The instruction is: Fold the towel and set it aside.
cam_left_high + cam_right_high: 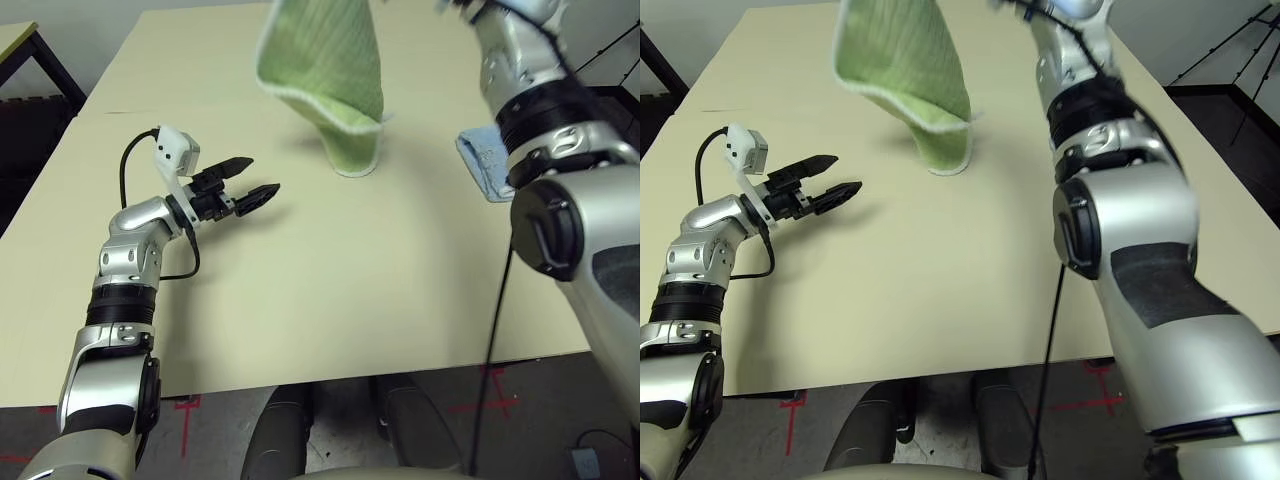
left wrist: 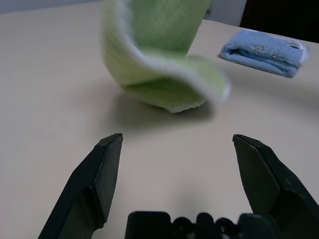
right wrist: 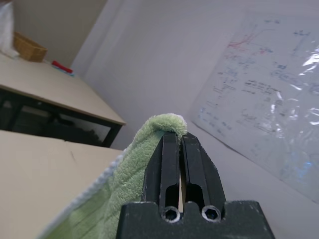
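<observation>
The light green terry towel with white edging [image 1: 330, 70] hangs over the table's twelve o'clock side, its bottom fold touching the beige tabletop [image 1: 330, 290], pinched in the clamped right gripper [image 3: 180, 144]. At nine o'clock the left gripper [image 1: 243, 183] hovers, fingers spread, empty. A folded light-blue cloth [image 2: 264, 47] lies at three o'clock.

My work surface is a broad, pale beige table [image 1: 330, 290] with a smooth matte top, and a faint seam line runs across it on my left. The lower end of the light green terry-cloth towel [image 1: 352, 150] with white stitched edging rests on the middle of the far half, curled into a rounded fold where it meets the tabletop. Off to my right, well apart from that, a smaller folded light-blue cloth [image 2: 264, 47] lies flat on the surface, close to the table's right edge.
</observation>
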### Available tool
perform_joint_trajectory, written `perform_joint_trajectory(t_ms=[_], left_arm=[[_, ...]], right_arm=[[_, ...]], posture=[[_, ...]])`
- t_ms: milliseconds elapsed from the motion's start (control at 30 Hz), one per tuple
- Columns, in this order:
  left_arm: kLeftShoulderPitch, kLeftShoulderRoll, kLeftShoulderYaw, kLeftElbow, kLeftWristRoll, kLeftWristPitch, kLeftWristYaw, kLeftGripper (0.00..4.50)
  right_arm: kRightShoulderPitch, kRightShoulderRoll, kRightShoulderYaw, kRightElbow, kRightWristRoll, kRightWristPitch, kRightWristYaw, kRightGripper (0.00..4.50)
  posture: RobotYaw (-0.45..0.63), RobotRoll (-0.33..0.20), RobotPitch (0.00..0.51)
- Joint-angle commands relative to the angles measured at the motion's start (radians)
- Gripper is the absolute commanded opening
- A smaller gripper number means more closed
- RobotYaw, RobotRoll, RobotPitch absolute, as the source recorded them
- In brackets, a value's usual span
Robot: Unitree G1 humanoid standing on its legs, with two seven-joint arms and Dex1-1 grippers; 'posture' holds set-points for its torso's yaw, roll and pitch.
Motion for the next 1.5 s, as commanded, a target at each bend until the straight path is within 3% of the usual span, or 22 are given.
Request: perform_joint_trajectory(t_ms=[33,167,467,733,933,1067,1133,1200,1500], left_arm=[[-0.022,-0.022,0.017,-0.007,-0.02,0.031,0.036,4.5],[-0.085,-0.067,0.06,0.015,-0.041,0.048,0.127,4.5],[-0.153,-0.136,0.062,-0.002,-0.076,0.094,0.167,4.5],[-0.115,-0.125,0.052,-0.136,-0.147,0.249,0.132,4.5],[-0.066,-0.071,0.042,-0.249,-0.174,0.353,0.109,4.5],[-0.066,-0.069,0.03,-0.247,-0.144,0.337,0.135,4.5],[-0.107,-0.1,-0.012,-0.131,-0.018,0.181,0.229,4.5],[-0.148,-0.137,-0.033,-0.041,0.041,0.093,0.28,4.5],[-0.228,-0.244,-0.012,0.059,0.026,0.104,0.333,4.5]], right_arm=[[0.003,0.001,0.007,-0.046,0.013,0.021,0.009,0.04],[-0.004,0.001,0.005,-0.042,0.012,0.034,-0.005,0.04],[-0.061,-0.008,-0.003,-0.005,0.008,0.032,-0.055,0.04],[-0.071,0.001,0.009,0.033,-0.015,0.03,-0.091,0.04],[-0.072,0.009,0.015,0.053,-0.025,0.029,-0.106,0.04],[-0.073,0.016,0.012,0.055,-0.022,0.029,-0.104,0.04],[-0.079,0.019,0.009,0.054,-0.019,0.029,-0.103,0.04],[-0.086,0.018,0.009,0.052,-0.019,0.03,-0.103,0.04],[-0.096,0.008,0.007,0.041,-0.018,0.03,-0.102,0.04]], posture=[[-0.06,0.0,0.171],[-0.05,0.0,0.166],[-0.04,0.0,0.158],[-0.04,0.0,0.158],[-0.01,0.0,0.159],[0.0,0.0,0.159],[0.0,0.0,0.159],[-0.01,0.0,0.158],[-0.04,0.0,0.158]])
